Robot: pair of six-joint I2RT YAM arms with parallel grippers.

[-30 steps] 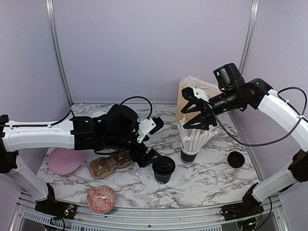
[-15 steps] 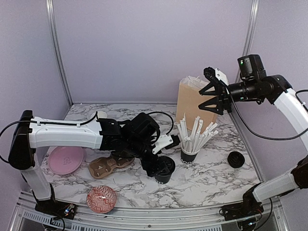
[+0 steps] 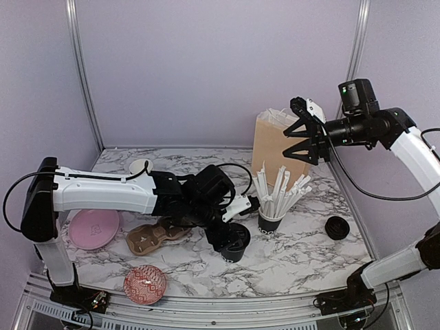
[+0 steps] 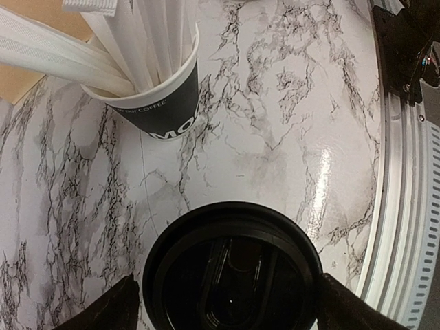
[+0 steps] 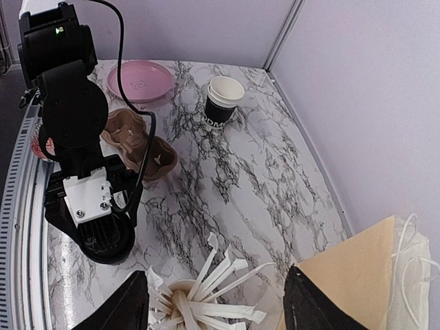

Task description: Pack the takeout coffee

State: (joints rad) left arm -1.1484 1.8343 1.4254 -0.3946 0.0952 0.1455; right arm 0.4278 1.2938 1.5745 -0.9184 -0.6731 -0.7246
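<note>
Left gripper, which a second ago was beside the black paper takeout cup with a glossy round lid, now straddles it near the front of the marble-patterned table. I cannot tell if its fingers press the lid. Right gripper has risen from the white wrapped straws and hangs spread and empty before the brown paper bag.

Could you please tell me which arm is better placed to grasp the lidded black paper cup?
Left: the left fingers flank the lidded black paper cup, one each side, not yet closed. The right fingers hang high by the brown paper bag.
</note>
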